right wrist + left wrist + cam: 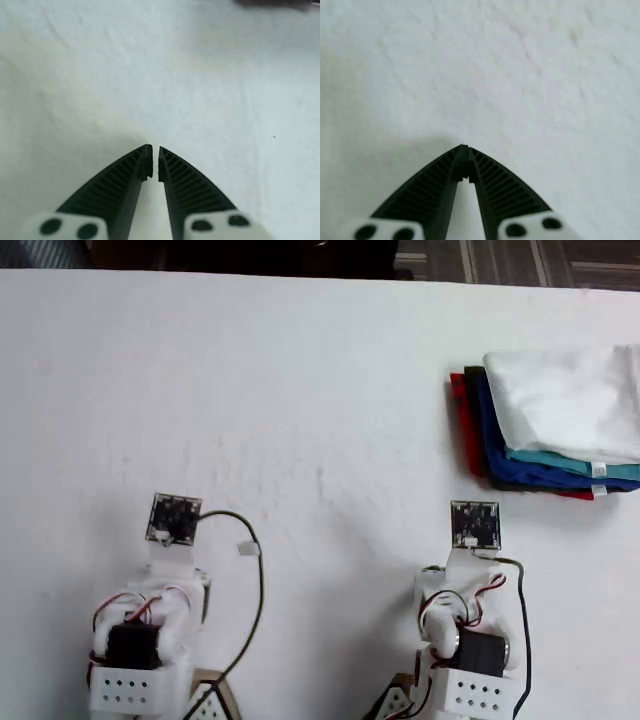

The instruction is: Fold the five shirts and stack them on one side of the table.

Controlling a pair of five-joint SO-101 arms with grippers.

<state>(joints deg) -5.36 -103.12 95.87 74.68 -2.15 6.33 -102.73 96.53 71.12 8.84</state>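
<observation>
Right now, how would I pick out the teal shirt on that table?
Look at the robot's right side of the white table, where a stack of folded shirts lies. The teal shirt shows as a thin strip second from the top, under the white shirt and above the blue shirt; it is the only greenish-blue one.

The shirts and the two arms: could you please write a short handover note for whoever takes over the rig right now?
Left gripper: shut, empty, over bare table.
Right gripper: shut but for a thin gap, empty, over bare table.
Shirts: one folded stack on the robot's right side of the table, with the white shirt on top, then the teal shirt, blue shirt, dark shirt and red shirt.
Done: five folded layers show, stacked.
Left: seemingly nothing; perhaps check that the stack's edges are tidy.
</observation>
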